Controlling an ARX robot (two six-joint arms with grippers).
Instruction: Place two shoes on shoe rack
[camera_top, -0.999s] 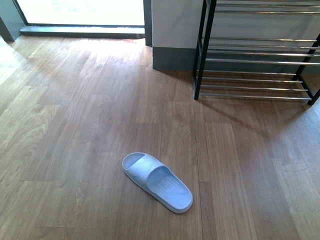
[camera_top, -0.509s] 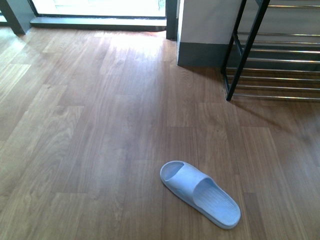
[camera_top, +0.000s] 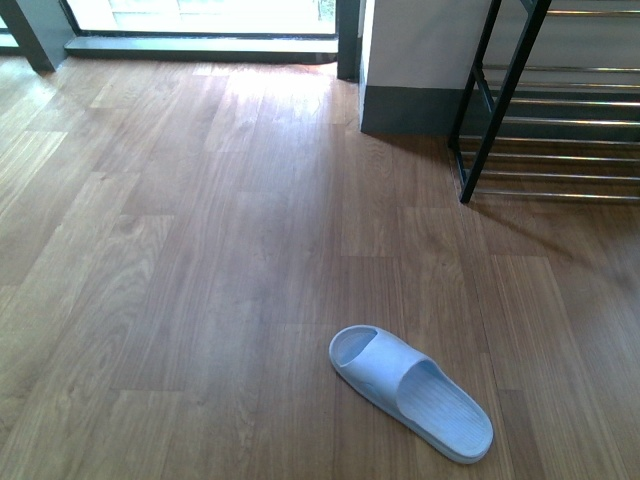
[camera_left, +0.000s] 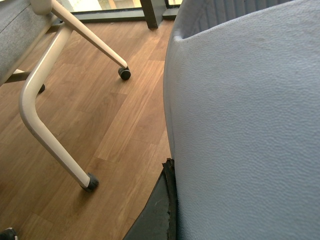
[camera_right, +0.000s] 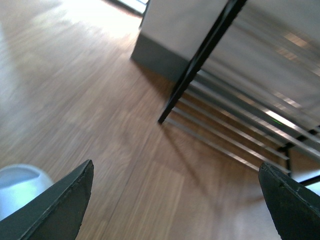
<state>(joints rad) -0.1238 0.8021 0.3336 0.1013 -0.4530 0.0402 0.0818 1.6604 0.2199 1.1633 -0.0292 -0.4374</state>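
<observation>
On the wooden floor (camera_top: 200, 250), well apart from the shoe rack (camera_top: 560, 120), lay one pale blue slide (camera_top: 410, 392). The right gripper (camera_right: 175, 210) hung spread wide, holding nothing. A pale blue surface (camera_left: 250, 125), perhaps a second slide, filled the right half of the left wrist view. The left gripper (camera_left: 161, 210) was closed.

Daylight came in from the glazed doorway (camera_top: 200, 15) at the far end, blown out to white in the front view and leaving a pale sheen on the wooden floor (camera_top: 270, 95) just before it, while the shoe rack (camera_top: 560, 120) threw a soft slanting shadow toward the near right. The left wrist view was evenly lit and sharp, the grain of the pale blue slide (camera_left: 240, 125) crisp at close range. Motion blur smeared the right wrist view, streaking the rack's glinting rods.
</observation>
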